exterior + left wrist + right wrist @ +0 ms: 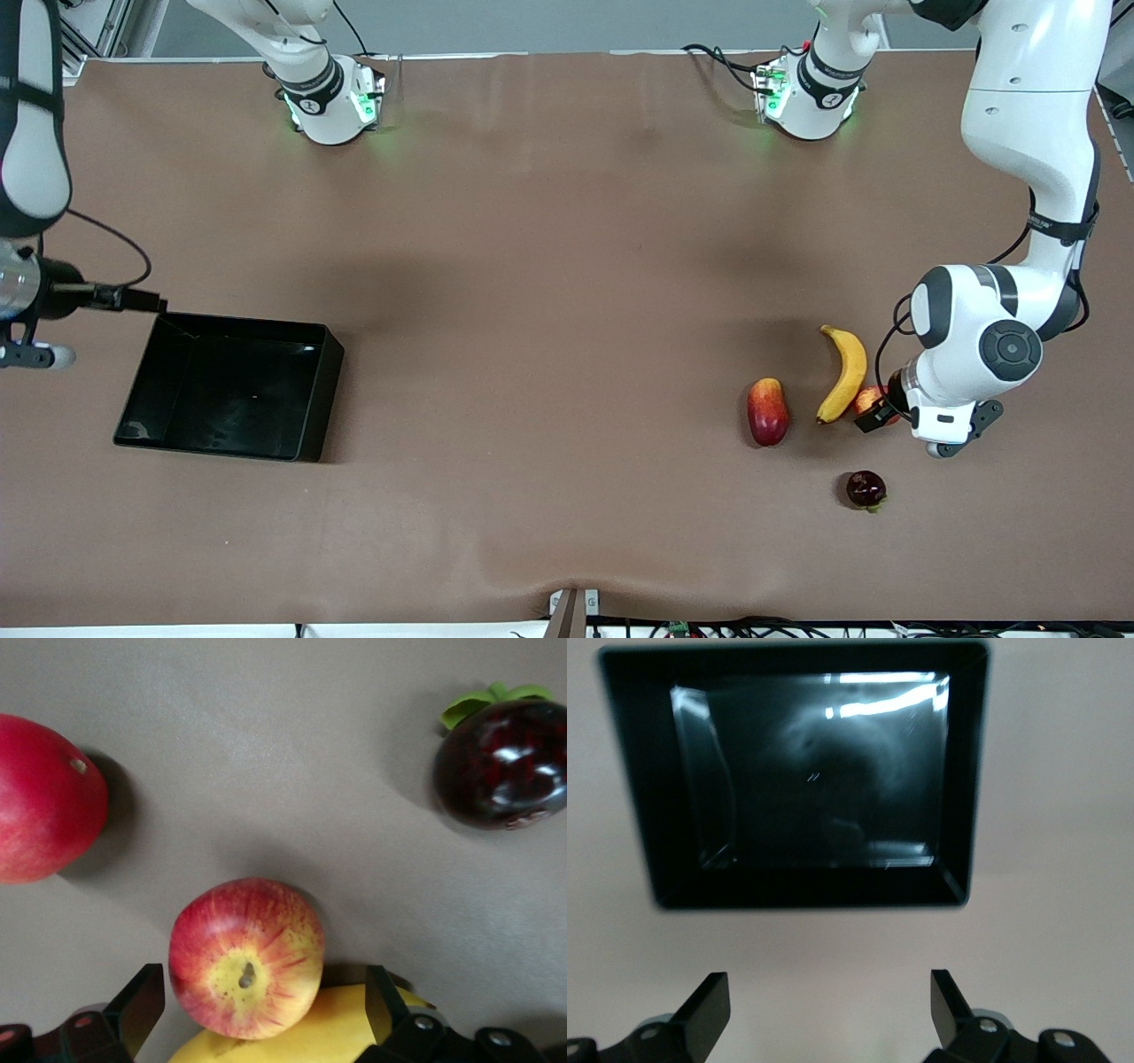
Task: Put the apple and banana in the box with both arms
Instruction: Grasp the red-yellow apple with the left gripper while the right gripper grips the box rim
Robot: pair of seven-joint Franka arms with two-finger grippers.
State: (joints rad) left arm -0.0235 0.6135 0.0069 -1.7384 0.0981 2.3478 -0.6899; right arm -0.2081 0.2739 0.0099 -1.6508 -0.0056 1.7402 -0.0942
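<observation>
- The left gripper (257, 1010) is seen spread wide, its two fingers standing to either side of the apple (245, 958) with clear gaps on both sides; nothing is held yet.
- The apple is centred between those fingers and a little ahead of their tips, its stem dimple turned up toward the wrist camera. In the front view it (867, 400) is mostly hidden under the left gripper (879, 413), at the left arm's end of the table.
- The banana (319, 1036) lies directly against the apple, under the gripper's palm end, and its long axis runs across from one finger toward the other. In the front view the banana (842, 373) is shown touching the apple along its lower end.
- This contact is judged to be the relation that matters: a straight descent and closing would take the apple, but the finger on the banana's side could catch the banana too.
- The mango (44, 797) and the dark red fruit (503, 762) lie well ahead of the fingertips, apart from the apple, and are not in the closing path.
- The right gripper (828, 1014) is also held wide open and empty, hovering just short of the box (961, 797), whose dark floor holds nothing.
- The box (323, 390) sits at the right arm's end of the table, well apart from the fruit; the left arm is plainly the nearer to both apple and banana, the right arm to the box.
</observation>
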